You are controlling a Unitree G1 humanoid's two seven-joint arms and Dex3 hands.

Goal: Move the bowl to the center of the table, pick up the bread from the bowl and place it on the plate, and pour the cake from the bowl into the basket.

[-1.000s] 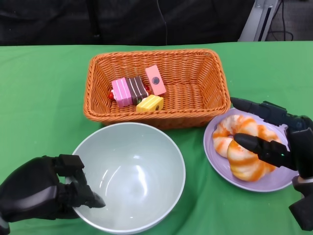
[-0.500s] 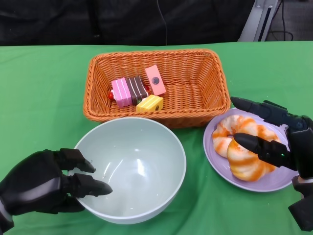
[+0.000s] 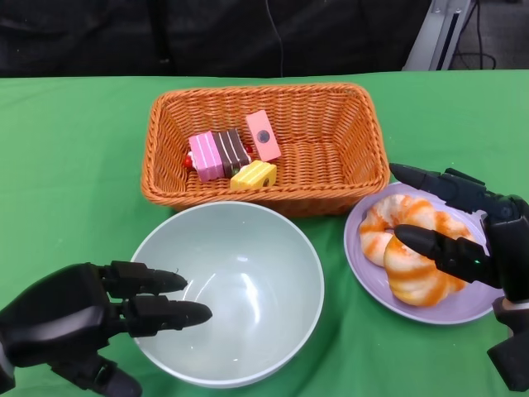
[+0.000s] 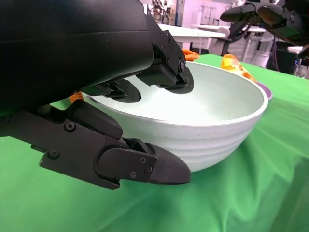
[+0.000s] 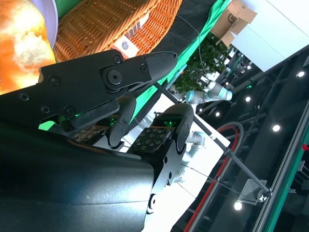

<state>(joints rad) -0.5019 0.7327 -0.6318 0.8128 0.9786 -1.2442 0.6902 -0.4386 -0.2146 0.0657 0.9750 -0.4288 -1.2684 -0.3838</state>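
Left hand (image 3: 70, 327) open at bowl (image 3: 240, 347) | right hand (image 3: 471, 248) open | no writing legible

I can read almost nothing here. The only marking I find is a dark printed logo on a cardboard box (image 5: 240, 13) far behind the surface, seen past my right hand (image 5: 145, 96) in the right wrist view; its letters are too small and tilted for me to make out. Nothing I see from my head or my left wrist carries any words, numbers or labels.
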